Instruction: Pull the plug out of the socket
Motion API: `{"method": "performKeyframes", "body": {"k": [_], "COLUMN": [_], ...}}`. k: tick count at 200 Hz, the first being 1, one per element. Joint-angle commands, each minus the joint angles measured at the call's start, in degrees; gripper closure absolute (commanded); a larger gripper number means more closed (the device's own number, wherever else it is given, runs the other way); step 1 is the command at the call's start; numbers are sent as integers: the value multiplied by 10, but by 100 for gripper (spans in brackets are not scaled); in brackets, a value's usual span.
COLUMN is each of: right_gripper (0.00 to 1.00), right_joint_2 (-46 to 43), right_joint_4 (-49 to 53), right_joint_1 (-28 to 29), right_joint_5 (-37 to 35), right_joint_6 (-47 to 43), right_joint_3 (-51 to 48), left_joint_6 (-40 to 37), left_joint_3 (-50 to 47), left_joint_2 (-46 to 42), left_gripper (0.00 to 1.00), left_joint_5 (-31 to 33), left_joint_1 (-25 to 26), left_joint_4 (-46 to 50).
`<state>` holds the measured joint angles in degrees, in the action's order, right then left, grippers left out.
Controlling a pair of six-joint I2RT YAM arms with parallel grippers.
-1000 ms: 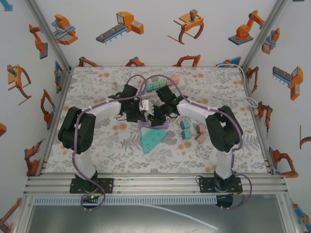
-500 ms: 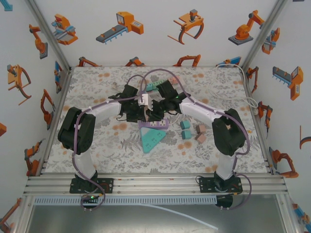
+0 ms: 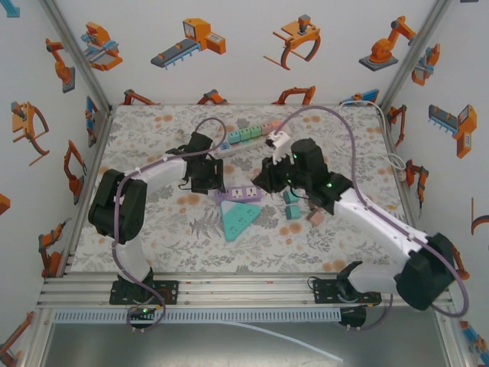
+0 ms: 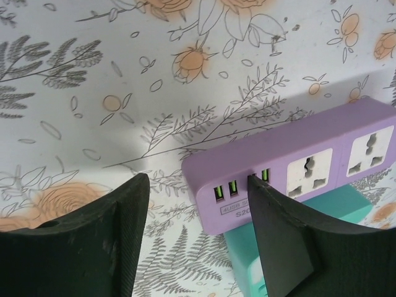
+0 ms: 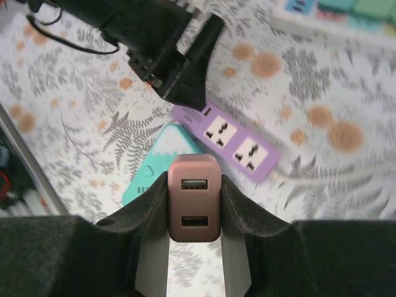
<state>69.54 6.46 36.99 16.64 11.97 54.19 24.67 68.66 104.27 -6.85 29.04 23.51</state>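
Two USB ports on pinkish plug

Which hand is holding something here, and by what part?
Right hand grips the USB plug by its two side faces; left hand is open, holding nothing.

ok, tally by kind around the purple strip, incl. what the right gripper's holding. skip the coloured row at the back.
purple power strip: 1
teal triangular pad: 1
pink USB charger, in the right gripper: 1
teal blocks: 2
pink block: 1 in sight, right arm overlaps that spot
total: 6
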Motion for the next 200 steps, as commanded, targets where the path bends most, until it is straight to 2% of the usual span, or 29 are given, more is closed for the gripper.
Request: {"method": "performKeyframes", "body": {"k": [1, 25, 54, 100, 146, 187, 200], "right_gripper": [100, 100, 100, 100, 95, 91, 86], "right_joint_2": [-79, -176, -292, -392, -345, -248, -223], "right_joint_4": [3, 51, 71, 58, -96, -182, -199], "right_joint_1": [-15, -49, -108, -143, -143, -143, -143], "right_joint_5": [-76, -105, -91, -55, -12, -11, -19], "right_joint_6": [182, 254, 353, 403, 438, 434, 435], "right_joint_3": [-70, -134, -237, -361, -448, -467, -473], "left_joint_6": [-23, -29, -32, -42, -51, -55, -60], "left_joint_3": [-8, -29, -58, -137, -172, -180, -180], "left_joint_2": [-54, -118, -191, -327, -405, -404, -401], "left_gripper": [37, 36, 30, 21, 13, 10, 10], "left_joint_5": [-5, -37, -110, -237, -244, -225, -220], "left_joint_1": [-2, 0, 5, 34, 93, 109, 111], "left_joint_4": [24, 9, 8, -70, -110, -118, -119]}}
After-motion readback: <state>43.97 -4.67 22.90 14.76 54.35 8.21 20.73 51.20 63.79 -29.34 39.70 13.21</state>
